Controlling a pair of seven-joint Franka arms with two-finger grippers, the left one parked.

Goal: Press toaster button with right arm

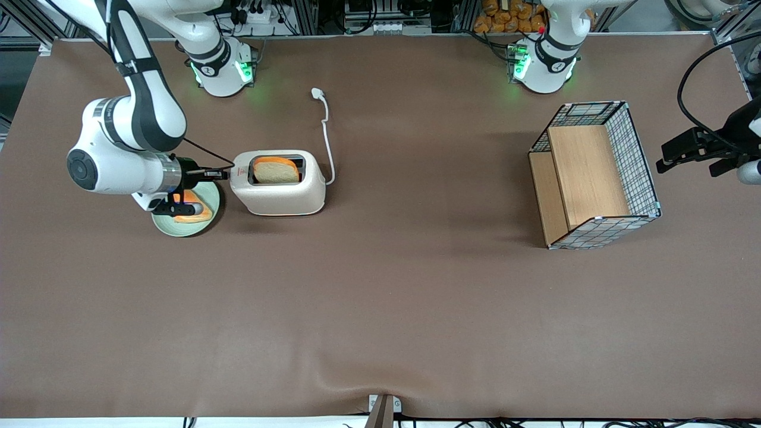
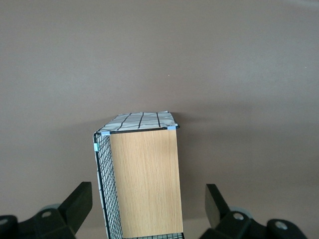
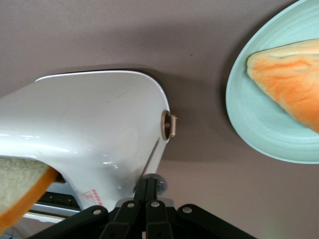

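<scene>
**Closed hand at the toaster's logo end**

Nearest the camera, bare brown table (image 1: pixel 380 309). One toaster (image 1: pixel 278 184), one bread slice (image 1: pixel 276 171) in its slot. Hand (image 1: pixel 225 174), fingers together, touches the logo end by the button (image 3: pixel 170 124). One green plate (image 1: pixel 205 221) with one toast slice (image 1: pixel 191 209) just beside. One wire basket (image 1: pixel 594 173) toward the parked arm's end.

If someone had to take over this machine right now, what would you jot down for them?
Pincer: shut, empty, level at the toaster's narrow red-logo end, above the green plate holding bread.
Toaster: upright, a bread slice standing in its slot, cord lying loose on the table.
Button: a small knob lower on that end; the closed fingers are not touching it.
Left: bring the fingertips to the button and press.
</scene>
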